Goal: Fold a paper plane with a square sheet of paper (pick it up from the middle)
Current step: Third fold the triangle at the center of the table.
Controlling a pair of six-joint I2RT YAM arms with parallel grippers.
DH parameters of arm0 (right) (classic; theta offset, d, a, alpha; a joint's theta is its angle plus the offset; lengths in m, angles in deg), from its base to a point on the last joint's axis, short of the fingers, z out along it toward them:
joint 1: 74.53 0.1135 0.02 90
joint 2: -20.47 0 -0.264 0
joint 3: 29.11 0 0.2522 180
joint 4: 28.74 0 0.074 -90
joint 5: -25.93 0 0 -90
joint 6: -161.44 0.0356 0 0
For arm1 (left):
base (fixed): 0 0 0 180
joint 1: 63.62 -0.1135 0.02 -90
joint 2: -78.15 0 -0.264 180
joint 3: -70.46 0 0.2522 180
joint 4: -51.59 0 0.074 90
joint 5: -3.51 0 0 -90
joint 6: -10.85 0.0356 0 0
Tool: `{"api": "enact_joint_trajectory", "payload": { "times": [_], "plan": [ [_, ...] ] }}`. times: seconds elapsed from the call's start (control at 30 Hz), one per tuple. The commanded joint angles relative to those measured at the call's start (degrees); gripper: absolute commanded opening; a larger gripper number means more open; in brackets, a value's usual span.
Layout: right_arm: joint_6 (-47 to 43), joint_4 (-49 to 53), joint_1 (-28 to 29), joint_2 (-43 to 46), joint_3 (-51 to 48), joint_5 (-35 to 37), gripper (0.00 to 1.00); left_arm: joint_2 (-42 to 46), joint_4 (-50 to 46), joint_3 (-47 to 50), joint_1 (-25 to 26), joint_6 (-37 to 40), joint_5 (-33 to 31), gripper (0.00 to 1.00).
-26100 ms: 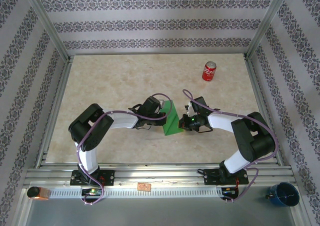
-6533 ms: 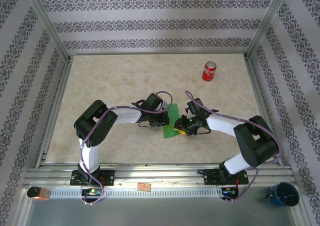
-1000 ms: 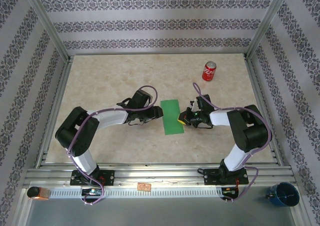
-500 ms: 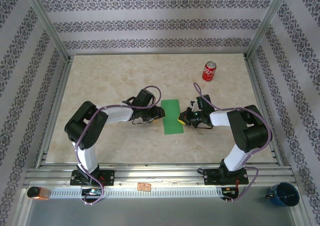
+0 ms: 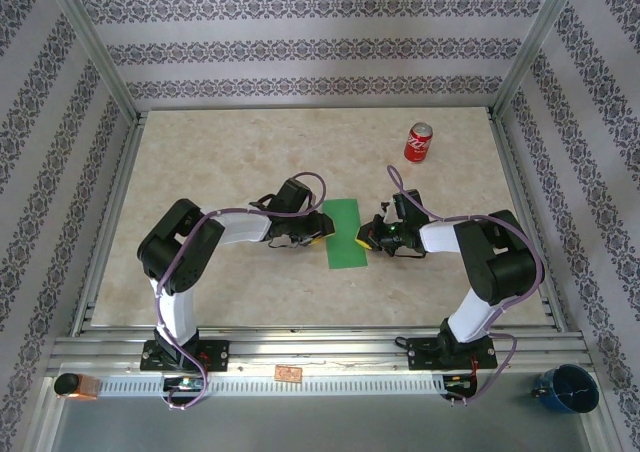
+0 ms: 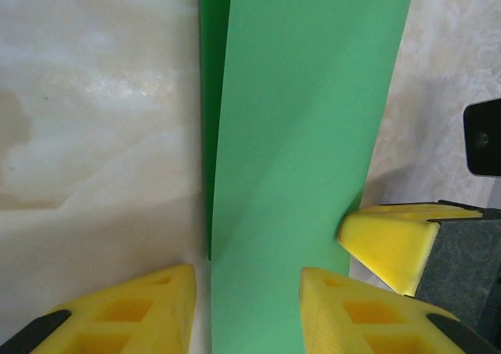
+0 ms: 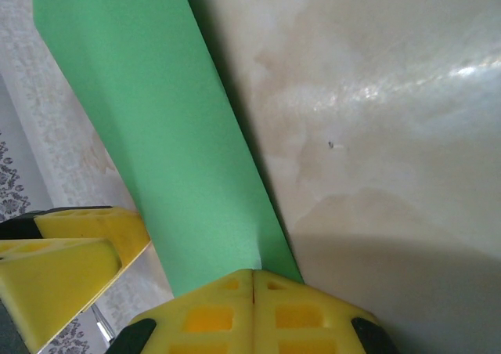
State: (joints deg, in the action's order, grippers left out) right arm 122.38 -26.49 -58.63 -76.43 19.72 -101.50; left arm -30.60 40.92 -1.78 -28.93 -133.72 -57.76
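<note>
Well, the left gripper [image 6: 246, 276] has its two yellow fingers [image 6: 133, 311] apart with a gap between them, so it is not squeezing anything. The left edge of the square sheet of paper [image 6: 305, 119] runs down into that gap. One finger is over the bare table [image 6: 86, 119] and the other is over the green. The right gripper [image 7: 252, 279] is clamped tight, its two tips pressed together with the paper's edge between them. It sits right at the other long edge of the paper. It looks like it is holding the paper down, but I cannot be sure it pushes.

The paper lies flat near the middle of the table, between the two grippers. Its shape is a long strip, not a square, so I think it is folded in half. A darker strip of green peeks out along the left edge, like a bottom layer that does not quite match the top one.

So I think only the first fold is done. It has no pointed nose and no wings, so it is not a paper plane yet and most of the folding is left.

Near the back right stands a red soda can [image 5: 418, 143], well apart from the paper
</note>
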Motion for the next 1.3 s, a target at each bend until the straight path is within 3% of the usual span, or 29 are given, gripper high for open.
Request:
{"api": "enact_joint_trajectory", "payload": {
  "times": [0.0, 1.1, 1.27],
  "plan": [
    [0.6, 3.8, 0.2, -1.2, -1.9, 1.4, 0.04, -1.0, 1.6, -1.5, 0.8, -1.4, 0.2, 0.4],
    [0.4, 3.8, -0.2, -0.8, -2.0, 1.3, 0.05, -0.5, 7.1, 0.8, 1.3, -4.7, 0.0, 0.37],
    [0.4, 3.5, -0.3, -0.5, -2.1, 1.2, 0.05, 0.0, 5.2, 0.5, 1.3, -4.0, -0.9, 0.29]
  ]
}}
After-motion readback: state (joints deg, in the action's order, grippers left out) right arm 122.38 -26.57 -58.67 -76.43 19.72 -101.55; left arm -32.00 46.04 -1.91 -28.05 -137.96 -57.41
